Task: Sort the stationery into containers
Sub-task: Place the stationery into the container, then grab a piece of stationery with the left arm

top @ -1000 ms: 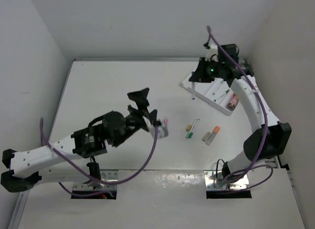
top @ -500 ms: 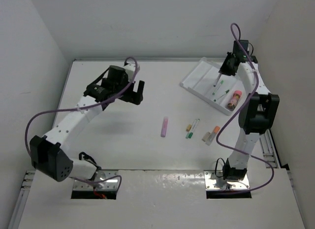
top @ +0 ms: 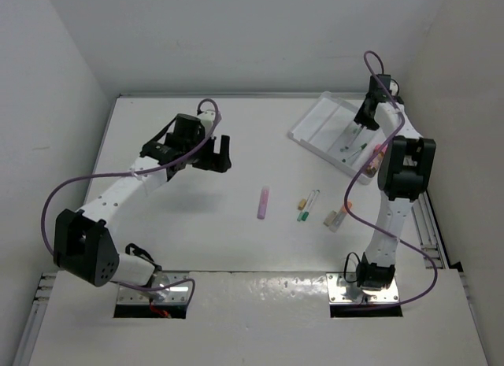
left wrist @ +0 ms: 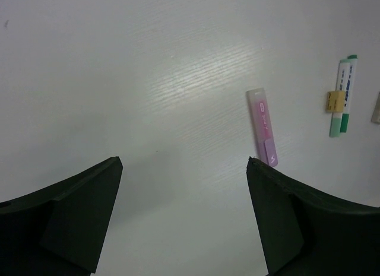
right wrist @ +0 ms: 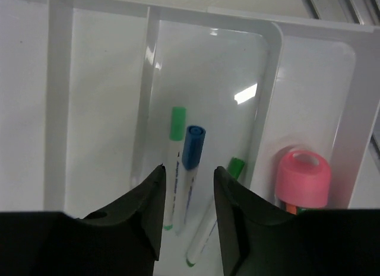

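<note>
Three pens lie in one compartment of the white tray (right wrist: 272, 80) directly beneath the right gripper (right wrist: 189, 167), whose jaws stand narrowly apart. The blue-capped pen (right wrist: 193, 146) shows in the gap, clear of both fingers, and a pink-capped bottle (right wrist: 303, 178) sits one compartment over. The left gripper (left wrist: 184, 163) hangs spread wide and empty over the table (left wrist: 89, 62), with the lilac stick (left wrist: 264, 127) lying just beyond one fingertip.

The tray (top: 319, 122) sits far right on the worktop (top: 205, 224), with three markers (right wrist: 191, 157) lying side by side in one compartment. Mid-worktop lies the stick (top: 262, 201), a pair of pens (top: 309, 205) just to its right, and small pieces (top: 337, 216) further right.
</note>
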Tool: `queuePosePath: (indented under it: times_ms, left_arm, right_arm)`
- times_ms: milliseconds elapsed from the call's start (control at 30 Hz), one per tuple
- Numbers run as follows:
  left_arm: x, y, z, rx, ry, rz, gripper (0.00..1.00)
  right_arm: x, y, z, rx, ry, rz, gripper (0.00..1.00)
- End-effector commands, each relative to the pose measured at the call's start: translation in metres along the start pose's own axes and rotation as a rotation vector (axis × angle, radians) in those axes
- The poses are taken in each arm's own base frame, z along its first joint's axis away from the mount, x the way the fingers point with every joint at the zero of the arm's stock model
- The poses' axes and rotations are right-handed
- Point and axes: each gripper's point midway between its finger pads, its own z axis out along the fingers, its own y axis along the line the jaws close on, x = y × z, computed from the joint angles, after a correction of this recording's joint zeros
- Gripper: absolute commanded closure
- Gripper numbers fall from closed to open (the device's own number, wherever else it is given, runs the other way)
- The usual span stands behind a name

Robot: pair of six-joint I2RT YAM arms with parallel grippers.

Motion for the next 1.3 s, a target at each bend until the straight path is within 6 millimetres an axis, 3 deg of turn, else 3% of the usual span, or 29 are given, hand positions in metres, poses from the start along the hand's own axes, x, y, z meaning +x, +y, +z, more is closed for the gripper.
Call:
queuePosePath:
  times_ms: [0,33,167,267,300,333,367,433,500,533,567,600,633,667,733,767,967,1133,1267]
  left_arm:
    - [-0.012,-0.012,0.0,0.013,-0.069,0.047,0.08]
    - [-0.014,-0.015,0.0,0.019,-0.076,0.062,0.09]
    - [-0.016,-0.038,0.005,0.051,-0.095,0.114,0.12]
    - [-0.012,-0.066,0.012,0.093,-0.098,0.152,0.19]
    - [-0.002,-0.078,0.021,0.107,-0.07,0.175,0.24]
    - [0.0,-0.087,0.024,0.123,-0.065,0.185,0.27]
    - [0.006,-0.101,0.033,0.141,-0.043,0.209,0.35]
    - [0.014,-0.126,0.044,0.175,-0.012,0.241,0.4]
    - [0.018,-0.144,0.05,0.196,0.01,0.258,0.42]
    - [0.018,-0.153,0.053,0.205,0.016,0.265,0.44]
    - [0.019,-0.169,0.06,0.212,0.025,0.278,0.48]
    - [0.024,-0.175,0.063,0.212,0.047,0.282,0.5]
    - [0.024,-0.183,0.067,0.221,0.054,0.291,0.52]
    - [0.037,-0.194,0.076,0.24,0.091,0.308,0.56]
    - [0.038,-0.21,0.081,0.262,0.094,0.324,0.62]
    - [0.049,-0.218,0.09,0.268,0.117,0.342,0.67]
    - [0.05,-0.249,0.123,0.264,0.09,0.368,0.71]
    - [0.045,-0.276,0.159,0.248,0.092,0.409,0.71]
    - [0.053,-0.273,0.182,0.203,0.115,0.449,0.71]
  right_arm:
    - [-0.037,-0.004,-0.002,0.027,-0.109,0.003,0.61]
    - [-0.038,-0.003,-0.002,0.024,-0.112,0.004,0.46]
    - [-0.044,-0.001,-0.013,0.001,-0.119,0.004,0.29]
    - [-0.052,0.016,-0.042,-0.078,-0.128,-0.021,0.31]
    - [-0.046,0.021,-0.05,-0.107,-0.108,-0.039,0.34]
    - [-0.053,0.03,-0.075,-0.145,-0.137,-0.06,0.35]
    - [-0.039,0.03,-0.081,-0.156,-0.107,-0.069,0.37]
    - [-0.022,0.032,-0.116,-0.222,-0.066,-0.052,0.37]
    - [-0.008,0.031,-0.135,-0.259,-0.032,-0.045,0.37]
    - [-0.009,0.03,-0.158,-0.29,-0.045,-0.041,0.37]
    - [0.011,0.023,-0.159,-0.287,-0.005,-0.044,0.37]
    - [0.015,0.017,-0.166,-0.293,-0.007,-0.043,0.37]
    - [0.011,0.013,-0.189,-0.318,-0.051,-0.047,0.37]
    - [0.028,0.005,-0.188,-0.315,-0.03,-0.053,0.37]
    - [0.035,-0.007,-0.198,-0.317,-0.055,-0.088,0.38]
    - [0.044,-0.014,-0.209,-0.319,-0.071,-0.102,0.38]
    - [0.065,-0.041,-0.237,-0.323,-0.136,-0.148,0.37]
    - [0.086,-0.049,-0.235,-0.322,-0.136,-0.129,0.37]
    - [0.091,-0.056,-0.232,-0.306,-0.144,-0.105,0.37]
